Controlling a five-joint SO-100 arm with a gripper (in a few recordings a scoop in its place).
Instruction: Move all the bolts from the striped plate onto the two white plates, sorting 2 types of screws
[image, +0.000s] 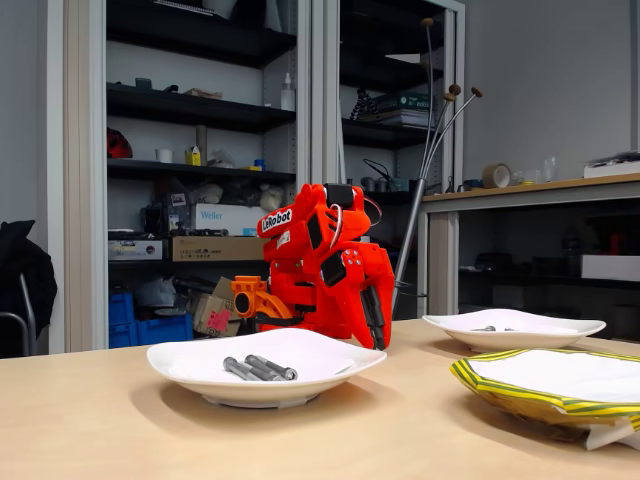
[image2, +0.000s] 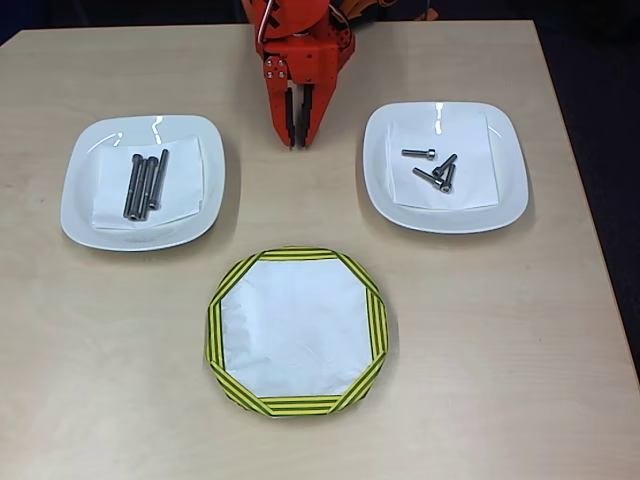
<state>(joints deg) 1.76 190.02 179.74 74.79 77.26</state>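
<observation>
Nearest the desk's front edge in the overhead view sits the striped plate, its white centre bare. Wide bare desk lies around it. Farther back, the left white plate holds four long bolts side by side; the right white plate holds short bolts. Between them, at the far edge, the orange hand points down, fingers nearly together, holding nothing.
</observation>
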